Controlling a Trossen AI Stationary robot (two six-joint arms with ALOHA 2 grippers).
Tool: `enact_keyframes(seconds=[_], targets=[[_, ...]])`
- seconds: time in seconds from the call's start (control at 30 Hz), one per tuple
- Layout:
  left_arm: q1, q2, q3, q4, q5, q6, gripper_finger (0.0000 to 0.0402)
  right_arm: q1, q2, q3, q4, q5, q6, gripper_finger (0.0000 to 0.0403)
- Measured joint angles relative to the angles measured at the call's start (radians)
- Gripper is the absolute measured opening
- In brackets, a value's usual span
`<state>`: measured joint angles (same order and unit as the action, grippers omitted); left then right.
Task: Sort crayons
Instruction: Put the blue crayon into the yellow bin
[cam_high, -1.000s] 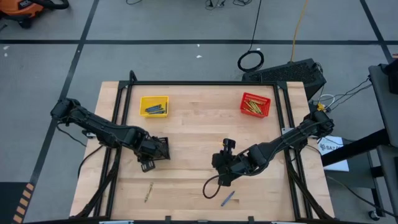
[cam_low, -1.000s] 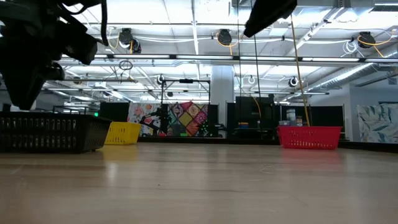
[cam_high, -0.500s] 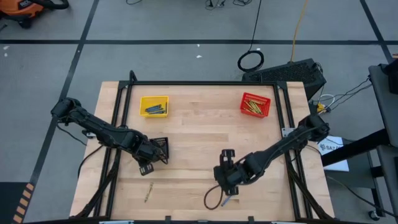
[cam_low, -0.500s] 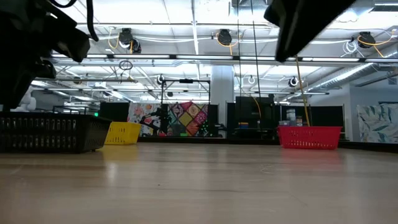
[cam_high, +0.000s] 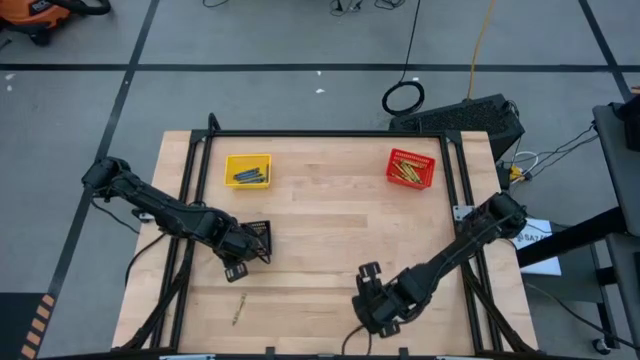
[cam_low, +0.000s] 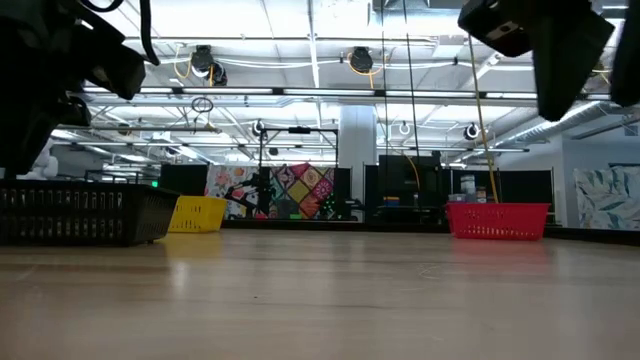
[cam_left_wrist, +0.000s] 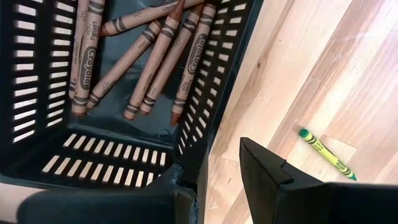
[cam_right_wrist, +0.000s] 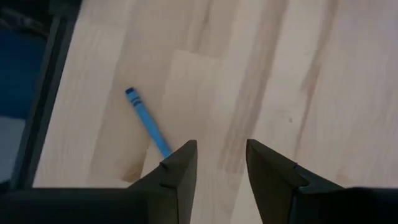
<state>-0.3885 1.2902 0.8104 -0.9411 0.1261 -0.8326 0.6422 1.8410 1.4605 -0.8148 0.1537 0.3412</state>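
Right arm swings down to the desk's front edge for the stray blue crayon.

Nearest me, the right claw (cam_right_wrist: 217, 165) has dropped forward from mid-desk and now hovers with its jaws parted, empty, beside the blue crayon (cam_right_wrist: 148, 123), so a pickup looks next. The green crayon (cam_left_wrist: 326, 154) lies loose on the desk (cam_high: 320, 215). The left claw (cam_left_wrist: 211, 180) stays low, straddling the black basket (cam_left_wrist: 217, 81) wall, jaws parted, brown crayons (cam_left_wrist: 149, 62) inside. Farther back stand the yellow basket (cam_high: 247, 169) and red basket (cam_high: 411, 168).
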Motion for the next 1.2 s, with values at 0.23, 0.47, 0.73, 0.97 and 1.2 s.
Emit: enact_keyframes(seconds=[0.23, 0.47, 0.73, 0.97, 1.2], targets=[[0.0, 0.0, 0.0, 0.019, -0.003, 0.0, 0.0082, 0.049, 0.068, 0.0, 0.047, -0.002, -0.139, 0.0122], [0.0, 0.0, 0.0, 0.019, -0.003, 0.003, 0.0082, 0.061, 0.133, 0.0, 0.054, -0.002, -0.148, 0.0121], [0.001, 0.0, 0.0, 0.019, -0.011, 0.01, 0.0082, 0.067, 0.153, 0.0, 0.062, -0.052, -0.145, 0.0121], [0.001, 0.0, 0.0, 0.02, -0.023, 0.008, 0.0082, 0.067, 0.168, 0.0, 0.062, -0.053, -0.119, 0.0121], [0.001, 0.0, 0.0, 0.019, -0.025, 0.008, 0.0082, 0.072, 0.199, 0.0, 0.054, -0.054, -0.118, 0.0121]])
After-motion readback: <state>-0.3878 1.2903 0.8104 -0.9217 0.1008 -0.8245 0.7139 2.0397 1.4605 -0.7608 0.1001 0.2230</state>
